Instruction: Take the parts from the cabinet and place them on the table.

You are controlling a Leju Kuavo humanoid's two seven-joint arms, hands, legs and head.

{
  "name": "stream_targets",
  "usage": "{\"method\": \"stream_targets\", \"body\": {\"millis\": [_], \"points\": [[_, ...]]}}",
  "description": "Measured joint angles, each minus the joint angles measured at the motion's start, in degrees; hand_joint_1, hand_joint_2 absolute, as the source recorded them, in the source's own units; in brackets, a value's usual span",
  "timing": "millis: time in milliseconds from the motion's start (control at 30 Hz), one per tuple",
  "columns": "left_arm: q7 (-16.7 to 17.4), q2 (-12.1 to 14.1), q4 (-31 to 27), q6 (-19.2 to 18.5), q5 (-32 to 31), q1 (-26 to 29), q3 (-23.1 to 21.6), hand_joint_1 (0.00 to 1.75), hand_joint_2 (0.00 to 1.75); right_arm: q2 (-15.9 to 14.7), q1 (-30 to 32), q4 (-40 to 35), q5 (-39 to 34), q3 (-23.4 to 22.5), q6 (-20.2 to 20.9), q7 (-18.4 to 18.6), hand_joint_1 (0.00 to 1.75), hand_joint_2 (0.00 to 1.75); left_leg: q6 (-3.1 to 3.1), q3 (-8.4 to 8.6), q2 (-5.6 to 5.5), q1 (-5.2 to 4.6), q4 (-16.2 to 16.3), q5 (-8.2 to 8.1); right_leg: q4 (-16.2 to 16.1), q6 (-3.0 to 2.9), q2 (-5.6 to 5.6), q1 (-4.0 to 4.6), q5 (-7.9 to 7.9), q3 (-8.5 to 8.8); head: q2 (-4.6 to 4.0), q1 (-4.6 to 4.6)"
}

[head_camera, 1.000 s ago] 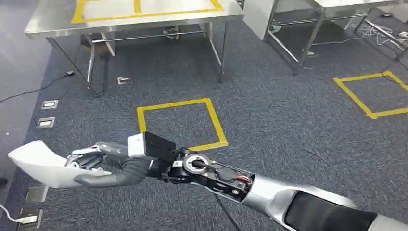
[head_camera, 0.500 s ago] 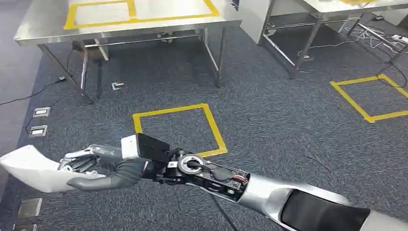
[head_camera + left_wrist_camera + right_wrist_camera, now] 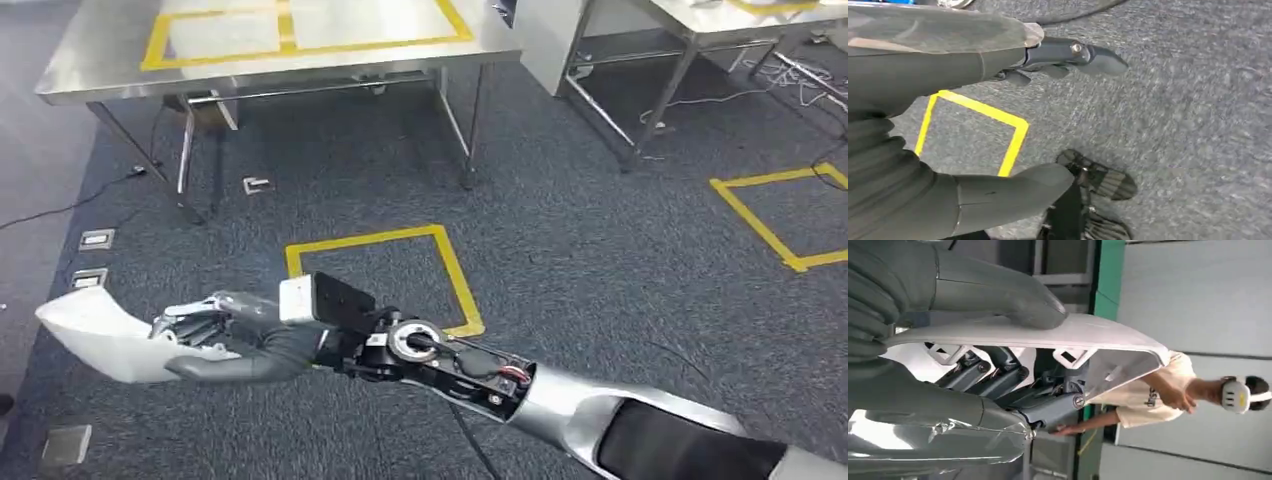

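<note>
Right hand [image 3: 215, 335] is out over the carpet [image 3: 600, 260] at near left of the head view, gripping the white part [image 3: 100, 335]. Thumb under it, fingers [image 3: 185, 322] curled over the top edge. The part's far-left end is clear of the hand; the end inside the grip is hidden by the fingers.

Right wrist view confirms the grip: thumb pressed on the smooth outer face of the part [image 3: 1058, 337], dark fingers [image 3: 998, 375] against the ribbed inner side. Can't make out the part's full shape, since the hand covers one end. A person [image 3: 1168, 390] in a light shirt stands beyond it, partly hidden by the part.

Left hand [image 3: 998, 120] in its wrist view hangs above the carpet with nothing in it, thumb and fingers [image 3: 1088, 55] apart. Image is soft but the thumb and several fingers are visible.

The steel surface [image 3: 120, 65] with yellow tape [image 3: 300, 45] is at far left, well apart from the part; its far side is cut off. A yellow tape square [image 3: 450, 265] is on the floor, its near edge partly hidden behind the right wrist. A second surface [image 3: 700, 15] at far right is mostly cropped.
</note>
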Motion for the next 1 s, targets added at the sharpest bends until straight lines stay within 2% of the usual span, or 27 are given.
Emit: {"method": "stream_targets", "body": {"millis": [33, 67, 133, 167, 200, 233, 267, 300, 333, 367, 400, 433, 467, 500, 533, 567, 633, 667, 700, 733, 800, 833, 867, 900, 933, 967, 1000], "points": [[-0.1, 0.0, 0.0, 0.0, -0.2, -0.1, 0.0, 0.0, 1.75, -0.1, -0.1, -0.1, 0.0, -0.2, -0.2, 0.0, 1.75, 1.75, -0.13, -1.58, 0.06, 0.0, 3.1, -0.3, -0.3, -0.34, 0.01, -0.03, -0.22, 0.49, 0.0, -0.55], [-0.1, 0.0, 0.0, 0.0, -0.2, -0.3, 0.0, 0.0, 1.75, -0.1, -0.1, -0.4, 0.1, -0.2, -0.2, 0.1, 1.75, 1.75, -0.36, -4.38, 0.06, 0.03, 7.6, -1.31, -0.4, -0.53, -0.05, -0.04, -0.45, 0.75, 0.0, -1.03], [-0.3, 0.1, 0.0, 0.0, -0.3, -0.3, -0.1, 0.0, 1.75, -0.2, 0.4, -0.5, 0.3, -0.3, -0.2, 0.4, 1.75, 1.75, -0.95, -10.92, 0.07, 0.22, 16.5, -4.9, -0.4, -0.67, 0.02, -0.01, -1.28, 1.4, 0.0, -1.22], [-0.3, 0.0, 0.0, 0.0, -0.3, -0.1, -0.1, 0.0, 1.75, -0.4, 0.7, -0.5, 0.4, -0.3, -0.3, 0.5, 1.75, 1.75, -1.06, -12.72, 0.07, 0.22, 18.0, -5.53, -0.4, -0.67, 0.14, -0.01, -1.75, 1.92, 0.0, -1.27], [-0.4, 0.0, 0.0, 0.0, -0.3, 0.0, -0.1, 0.0, 1.75, -0.5, 1.0, -0.6, 0.5, -0.3, -0.3, 0.5, 1.75, 1.75, -1.04, -13.3, 0.07, 0.25, 17.3, -4.94, -0.4, -0.65, 0.23, -0.02, -2.18, 2.51, 0.0, -1.35], [-0.5, 0.1, 0.0, 0.0, -0.3, 0.2, -0.1, 0.0, 1.75, -0.7, 1.3, -0.7, 0.5, -0.3, -0.4, 0.5, 1.75, 1.75, -0.99, -12.76, 0.07, 0.3, 13.7, -2.43, -0.4, -0.59, 0.34, -0.02, -2.86, 3.4, 0.0, -1.4], [-0.5, 0.2, 0.0, 0.0, -0.3, 0.2, -0.1, 0.0, 1.75, -0.8, 1.4, -1.0, 0.7, -0.5, -0.5, 0.5, 1.75, 1.75, -0.86, -11.45, 0.08, 0.31, 8.8, 1.15, -0.4, -0.48, 0.36, -0.02, -3.48, 4.25, 0.0, -1.47], [-0.5, 0.3, 0.0, 0.0, -0.3, 0.1, -0.2, 0.0, 1.75, -0.9, 1.4, -1.2, 0.9, -0.5, -0.7, 0.5, 1.75, 1.75, -0.74, -9.94, 0.1, 0.28, 3.6, 5.43, -0.4, -0.28, 0.34, -0.01, -4.14, 5.06, 0.0, -1.53], [-0.5, 0.4, 0.0, 0.0, -0.3, 0.2, -0.3, 0.0, 1.75, -1.2, 1.4, -1.4, 1.0, -0.6, -0.8, 0.5, 1.75, 1.75, -0.33, -9.36, 0.22, 0.18, -0.1, 8.75, -0.3, 0.02, 0.31, 0.15, -4.7, 4.58, 0.0, -1.7], [-0.5, 0.4, 0.0, 0.0, -0.3, 0.1, -0.4, 0.0, 1.75, -1.2, 1.4, -1.5, 1.1, -0.6, -0.8, 0.5, 1.75, 1.75, 0.19, -9.54, 0.23, -0.12, -0.3, 6.31, 0.0, 0.31, 0.44, 0.37, -5.2, 5.49, 0.0, -1.99], [-0.5, 0.5, 0.0, 0.0, -0.3, 0.1, -0.6, 0.0, 1.75, -1.3, 1.5, -1.8, 1.2, -0.7, -0.8, 0.7, 1.75, 1.75, 0.59, -9.31, 0.1, -0.32, -0.3, 7.03, -0.2, 0.71, 0.39, 0.41, -5.84, 5.42, 0.0, -1.73], [-0.5, 0.5, 0.0, 0.0, -0.2, 0.1, -0.7, 0.0, 1.75, -1.4, 1.7, -2.0, 1.3, -0.7, -0.9, 0.8, 1.75, 1.75, 1.0, -9.13, -0.01, -0.24, -0.3, 7.07, 0.4, 1.1, 0.39, 0.39, -5.36, 5.83, 0.0, -1.58], [-0.5, 0.4, 0.0, 0.0, -0.2, -0.1, -0.8, 0.0, 1.75, -1.4, 1.8, -2.1, 1.3, -0.7, -0.8, 0.7, 1.75, 1.75, 1.41, -8.46, 0.12, -0.03, -0.5, 6.78, 0.3, 1.41, 0.34, 0.49, -5.57, 6.27, 0.0, -1.44], [-0.5, 0.4, 0.0, 0.0, -0.2, 0.0, -1.0, 0.0, 1.75, -1.4, 1.8, -2.4, 1.3, -0.7, -0.8, 0.8, 1.75, 1.75, 1.59, -7.58, 0.1, 0.22, -1.0, 6.7, 1.1, 1.79, 0.15, 0.42, -6.11, 5.86, 0.0, -1.38], [-0.5, 0.5, 0.0, 0.0, -0.2, 0.0, -1.1, 0.0, 1.75, -1.4, 1.7, -2.5, 1.3, -0.8, -0.8, 0.7, 1.75, 1.75, 1.97, -6.97, 0.16, 0.19, -1.0, 6.34, 3.8, 2.05, -0.05, 0.39, -6.5, 4.8, -0.02, -1.33], [-0.5, 0.6, 0.0, 0.0, -0.2, 0.0, -1.1, 0.0, 1.75, -1.4, 1.6, -2.6, 1.3, -0.9, -0.8, 0.7, 1.75, 1.75, 2.19, -6.69, 0.15, 0.18, -1.0, 5.99, 8.0, 2.24, -0.12, 0.28, -7.7, 2.49, 0.0, -0.98], [-0.5, 0.6, 0.0, 0.0, -0.3, -0.1, -1.2, 0.0, 1.75, -1.6, 2.0, -2.8, 1.3, -1.0, -0.8, 0.7, 1.75, 1.75, 2.35, -6.11, 0.09, 0.13, -1.0, 5.25, 17.0, 2.65, -0.11, 0.05, -11.49, -3.38, 0.0, -0.68], [-0.5, 0.6, 0.0, 0.0, -0.2, 0.0, -1.4, 0.0, 1.75, -1.7, 2.3, -2.8, 1.3, -1.0, -0.8, 0.7, 1.75, 1.75, 2.33, -5.67, 0.03, 0.12, -1.0, 4.78, 19.1, 2.87, -0.12, -0.04, -12.71, -5.35, 0.0, -0.52], [-0.5, 0.5, 0.0, 0.0, -0.2, 0.1, -1.5, 0.0, 1.75, -1.9, 2.5, -2.8, 1.3, -1.0, -0.8, 0.7, 1.75, 1.75, 2.26, -5.02, -0.04, 0.12, -0.9, 4.32, 18.6, 2.83, -0.13, -0.11, -12.18, -6.1, 0.0, -0.35], [-0.5, 0.5, 0.0, 0.0, -0.2, 0.1, -1.5, 0.0, 1.75, -1.9, 2.5, -2.8, 1.3, -1.0, -0.8, 0.7, 1.75, 1.75, 2.19, -4.3, -0.08, 0.13, -0.9, 3.81, 16.1, 2.72, -0.14, -0.13, -10.12, -5.77, 0.0, -0.07], [-0.5, 0.5, 0.0, 0.1, -0.2, 0.1, -1.5, 0.0, 1.75, -2.0, 2.5, -2.9, 1.3, -1.1, -0.8, 0.7, 1.75, 1.75, 1.9, -2.6, -0.15, 0.13, -0.9, 2.69, 6.8, 2.34, -0.14, -0.12, -2.92, -3.17, 0.0, 0.35], [-0.5, 0.5, 0.0, 0.1, -0.2, 0.1, -1.5, 0.0, 1.75, -2.0, 2.5, -2.9, 1.3, -1.2, -0.8, 0.7, 1.75, 1.75, 1.68, -2.29, -0.15, 0.13, -1.1, 2.15, 2.5, 1.95, -0.14, -0.09, 0.98, -2.27, 0.0, 0.61], [-0.5, 0.5, 0.0, 0.2, -0.2, -0.1, -1.6, 0.0, 1.75, -2.1, 2.5, -2.9, 1.3, -1.2, -0.8, 0.5, 1.75, 1.75, 1.31, -1.92, -0.2, -0.09, -0.6, 1.82, 1.2, 1.72, -0.12, 0.26, -0.61, -2.46, 0.0, 0.04], [-0.5, 0.6, 0.0, 0.2, -0.2, -0.3, -1.6, 0.0, 1.75, -2.1, 2.6, -3.0, 1.3, -1.2, -0.8, 0.5, 1.75, 1.75, 1.0, -2.44, -0.23, -0.13, -0.7, 1.65, 1.1, 1.2, -0.18, 0.27, -0.66, -1.61, 0.0, 0.24], [-0.5, 0.6, 0.0, 0.2, -0.2, -0.2, -1.6, 0.0, 1.75, -2.2, 2.8, -3.2, 1.3, -1.3, -0.8, 0.5, 1.75, 1.75, 0.73, -2.19, -0.19, -0.18, -0.5, 1.71, 0.8, 0.81, -0.17, 0.22, -0.07, -2.05, 0.0, 0.04], [-0.5, 0.7, 0.0, 0.2, -0.3, -0.1, -1.6, 0.0, 1.75, -2.3, 2.8, -3.2, 1.3, -1.3, -0.8, 0.4, 1.75, 1.75, 0.56, -1.96, -0.13, -0.18, -0.7, 1.68, 0.8, 0.43, -0.19, 0.31, -0.04, -1.57, 0.0, 0.02], [-0.5, 0.9, 0.0, 0.1, -0.3, -0.2, -1.6, 0.0, 1.75, -2.3, 2.8, -3.4, 1.3, -1.4, -0.8, 0.3, 1.75, 1.75, 0.35, -2.13, -0.06, -0.07, -0.3, 1.31, 0.2, 0.29, -0.03, -0.2, 0.01, -0.57, 0.0, 0.04]]}}
